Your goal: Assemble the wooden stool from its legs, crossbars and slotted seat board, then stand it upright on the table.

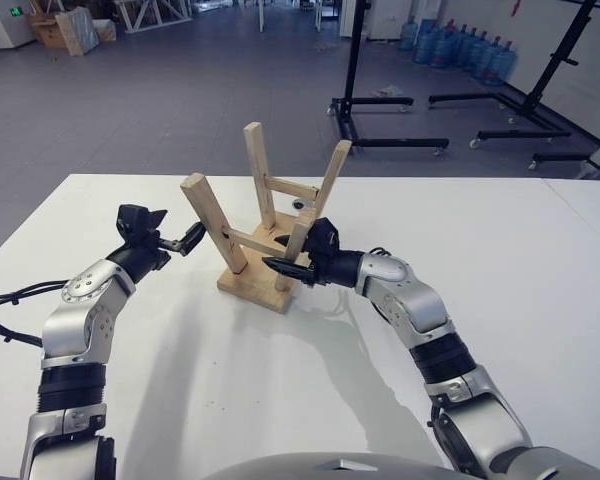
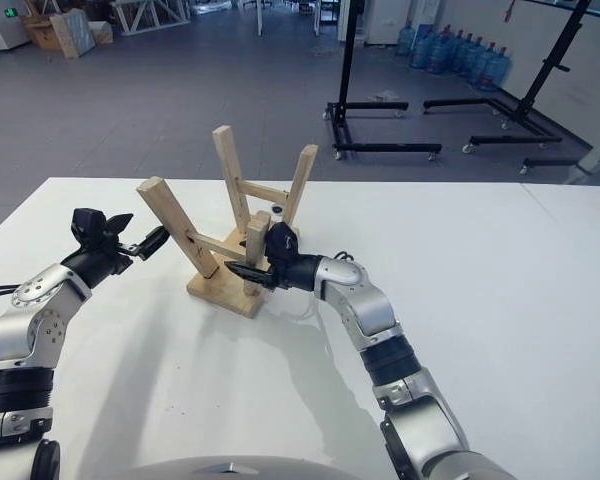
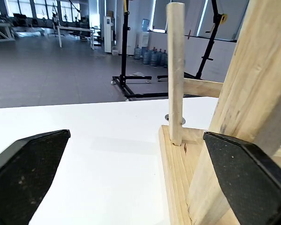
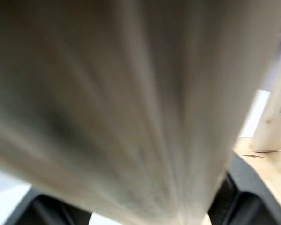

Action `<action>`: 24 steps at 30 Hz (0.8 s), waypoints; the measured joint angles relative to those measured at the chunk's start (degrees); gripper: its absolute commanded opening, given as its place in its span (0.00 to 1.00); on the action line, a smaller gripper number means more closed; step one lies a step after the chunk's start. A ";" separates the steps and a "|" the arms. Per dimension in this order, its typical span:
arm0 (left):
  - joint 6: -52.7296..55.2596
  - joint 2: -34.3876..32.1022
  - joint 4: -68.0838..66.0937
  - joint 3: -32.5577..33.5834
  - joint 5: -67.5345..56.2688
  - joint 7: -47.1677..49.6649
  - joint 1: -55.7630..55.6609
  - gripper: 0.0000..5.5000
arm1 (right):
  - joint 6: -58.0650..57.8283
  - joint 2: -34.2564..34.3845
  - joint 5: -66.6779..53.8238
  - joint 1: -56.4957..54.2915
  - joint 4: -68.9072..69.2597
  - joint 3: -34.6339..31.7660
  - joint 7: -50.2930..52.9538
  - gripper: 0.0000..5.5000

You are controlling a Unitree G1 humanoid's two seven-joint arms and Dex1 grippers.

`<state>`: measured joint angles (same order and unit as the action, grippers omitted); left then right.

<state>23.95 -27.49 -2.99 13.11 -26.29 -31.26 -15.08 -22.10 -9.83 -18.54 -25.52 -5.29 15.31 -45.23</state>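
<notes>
Your left tool (image 1: 180, 229) hangs open just beside the left leg (image 1: 212, 220) of the stool (image 1: 248, 240). The stool sits upside down on the white surface (image 1: 480, 230), seat (image 1: 252, 285) down and legs up. Your right tool (image 1: 292, 263) grips the near leg (image 1: 299, 238), low by the seat.

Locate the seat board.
Left eye view: the seat board lies flat on the table, legs up, between the left end effector and the right end effector, which clasps the near leg.
</notes>
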 measured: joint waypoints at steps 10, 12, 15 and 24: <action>-0.74 0.04 -2.12 0.18 -0.03 -2.46 -0.39 0.98 | -0.13 0.48 0.11 0.00 -0.82 -1.92 0.44 0.90; -0.33 -0.46 -2.07 0.16 -0.39 -4.42 -0.39 0.98 | -0.12 -0.88 0.10 0.40 -0.43 -2.28 -0.28 0.95; 2.74 -2.45 -0.71 0.26 -3.10 -8.50 -0.39 0.98 | -0.40 -2.93 -0.74 2.51 1.49 -3.41 -1.68 0.95; 8.03 -13.72 1.57 3.02 -6.93 -18.71 -0.44 0.98 | -1.54 -7.98 -4.51 5.02 5.91 -7.07 -5.58 0.95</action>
<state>31.98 -41.21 -1.42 16.13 -33.23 -49.97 -15.53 -23.65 -17.81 -23.05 -20.50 0.62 8.24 -50.81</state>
